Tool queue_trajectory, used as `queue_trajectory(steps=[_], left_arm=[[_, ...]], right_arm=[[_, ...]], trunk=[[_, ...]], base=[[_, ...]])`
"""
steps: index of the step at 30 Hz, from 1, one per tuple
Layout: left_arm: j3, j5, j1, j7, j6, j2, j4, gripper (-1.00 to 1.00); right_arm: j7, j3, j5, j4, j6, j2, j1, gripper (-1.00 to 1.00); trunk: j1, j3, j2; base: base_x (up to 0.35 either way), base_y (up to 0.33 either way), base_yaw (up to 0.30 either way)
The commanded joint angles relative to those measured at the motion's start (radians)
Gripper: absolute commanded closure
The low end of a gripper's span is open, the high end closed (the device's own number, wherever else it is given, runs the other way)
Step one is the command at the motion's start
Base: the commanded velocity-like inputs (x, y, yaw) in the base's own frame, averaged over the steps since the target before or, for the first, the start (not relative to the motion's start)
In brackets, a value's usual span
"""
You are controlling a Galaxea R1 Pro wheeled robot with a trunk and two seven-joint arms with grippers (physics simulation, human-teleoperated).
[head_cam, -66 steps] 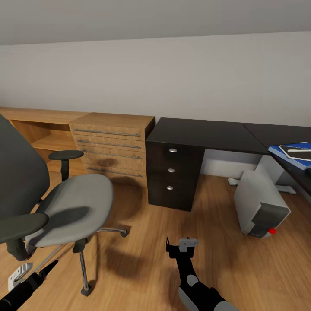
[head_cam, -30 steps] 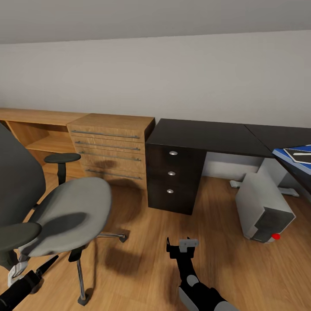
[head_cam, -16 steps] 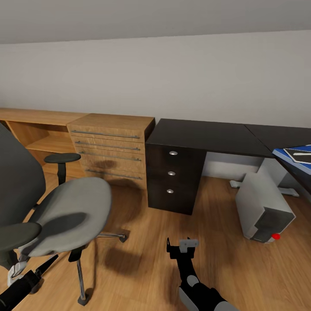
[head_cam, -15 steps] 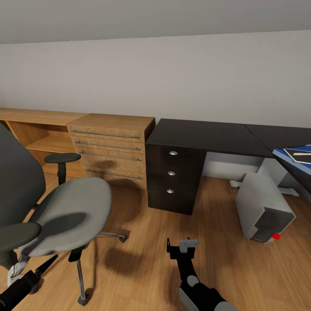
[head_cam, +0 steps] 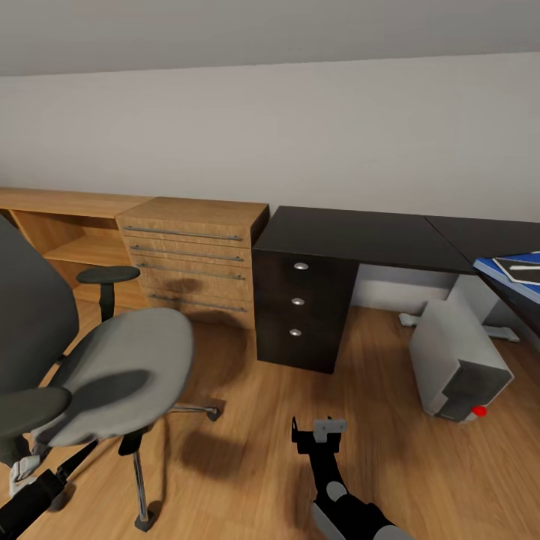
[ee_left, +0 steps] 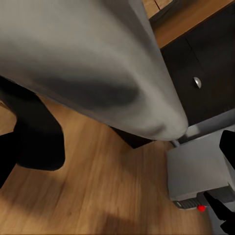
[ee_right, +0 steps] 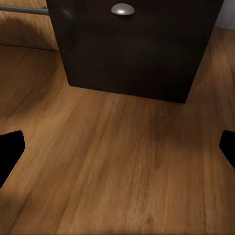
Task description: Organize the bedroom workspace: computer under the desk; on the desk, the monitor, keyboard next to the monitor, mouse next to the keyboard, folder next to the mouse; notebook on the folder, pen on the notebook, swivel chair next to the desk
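**Both hands low by the chair and floor, folder on the worktop**

The right hand [head_cam: 319,433] hangs low over the wooden floor [head_cam: 247,450] in front of the dark drawers. In the right wrist view its two fingertips [ee_right: 10,149] sit at opposite edges of the picture, spread wide, with only bare floor boards between them; it holds and touches nothing. The left hand [head_cam: 26,472] is at the lower left of the head view, in front of the near side of the swivel chair's seat, close to the chair's chrome base. Whether its fingers are spread or pressed together cannot be told, nor whether it touches the chair.

The chair stands on the floor well apart from the worktop [head_cam: 360,236], its grey seat bare, its black armrests to either side. The worktop is L-shaped with a glossy black top and three dark drawers with round silver knobs [head_cam: 300,265]. The computer [head_cam: 454,360], a light-grey tower with a red dot on its front, stands on the floor under the worktop. The blue folder [head_cam: 504,272] lies on the worktop at the right edge of the head view, with a dark notebook [head_cam: 525,268] on top of it.

A light wooden chest [head_cam: 195,251] with long bar handles stands just beside the drawers, against a plain pale wall [head_cam: 300,127].
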Motion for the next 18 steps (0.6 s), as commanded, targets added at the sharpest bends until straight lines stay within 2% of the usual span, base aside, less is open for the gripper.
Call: queue_trajectory(steps=[1,9,18], left_arm=[[0.001,0.005,-0.001,-0.003,0.01,0.0,0.0,-1.0],[0.003,0.004,-0.001,-0.005,0.01,0.0,0.001,-1.0],[0.004,0.005,-0.001,-0.005,0.009,0.0,0.001,-1.0]], right_arm=[[-0.007,0.009,-0.006,0.001,-0.003,0.0,-0.001,-1.0],[-0.007,0.009,-0.005,0.001,-0.003,0.0,-0.001,-1.0],[-0.007,0.009,-0.005,0.001,-0.003,0.0,-0.001,-1.0]], trunk=[[0.0,-0.001,0.0],[0.0,-0.001,0.0],[0.0,-0.001,0.0]], base=[[0.068,0.0,0.0],[0.132,0.0,0.0],[0.03,0.0,0.0]])
